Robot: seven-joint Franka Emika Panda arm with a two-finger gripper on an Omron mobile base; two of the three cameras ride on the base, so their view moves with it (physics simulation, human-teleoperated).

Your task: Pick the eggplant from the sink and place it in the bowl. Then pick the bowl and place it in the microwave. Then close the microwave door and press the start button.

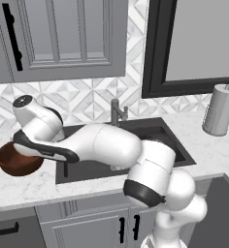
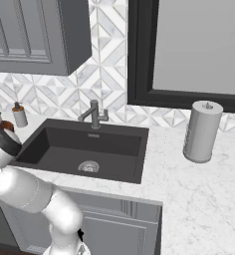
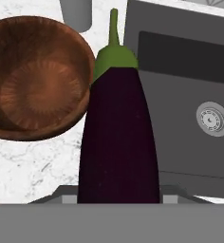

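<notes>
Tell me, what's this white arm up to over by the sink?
The arm is carrying an eggplant in its gripper. The hand view shows the dark purple vegetable filling the middle, green stem pointing away. The hand is between the sink and the brown wooden bowl, which sits empty on the marble counter left of the basin. The eggplant is out of the sink but not yet in the bowl, so dropping it in looks like the likely next move.
</notes>
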